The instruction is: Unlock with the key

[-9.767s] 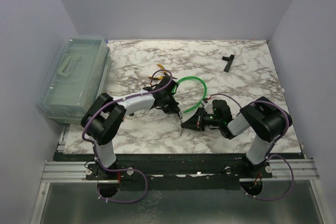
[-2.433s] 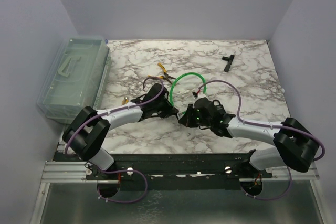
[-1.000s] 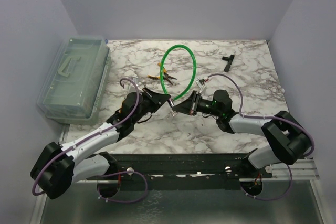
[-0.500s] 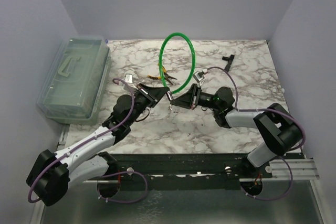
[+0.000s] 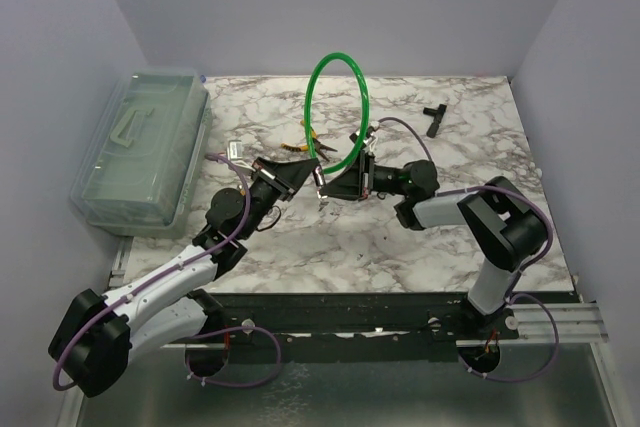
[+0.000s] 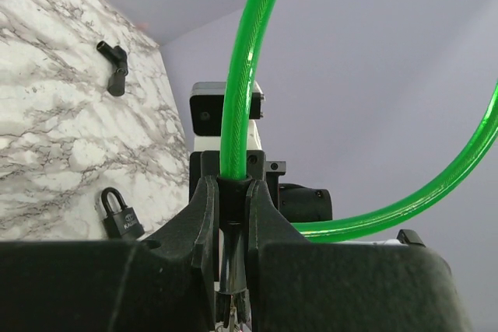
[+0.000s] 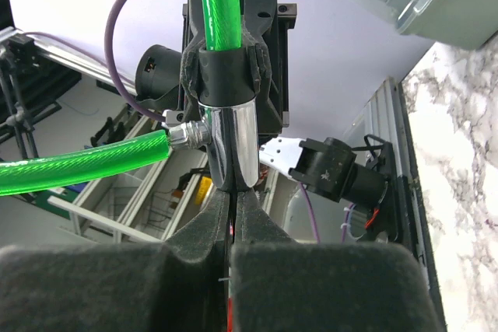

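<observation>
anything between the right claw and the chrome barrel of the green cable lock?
Nothing visible. The right claw sits right at the end of the shiny chrome lock barrel; the left claw clamps the black collar beyond it. The thin metal key itself cannot be made out.

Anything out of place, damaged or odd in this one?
Nothing spilled or damaged. One oddity: the green cable lock is held above the marble table, between the left claw and right claw, loop upright, while a small black padlock sits apart on the tabletop.
</observation>
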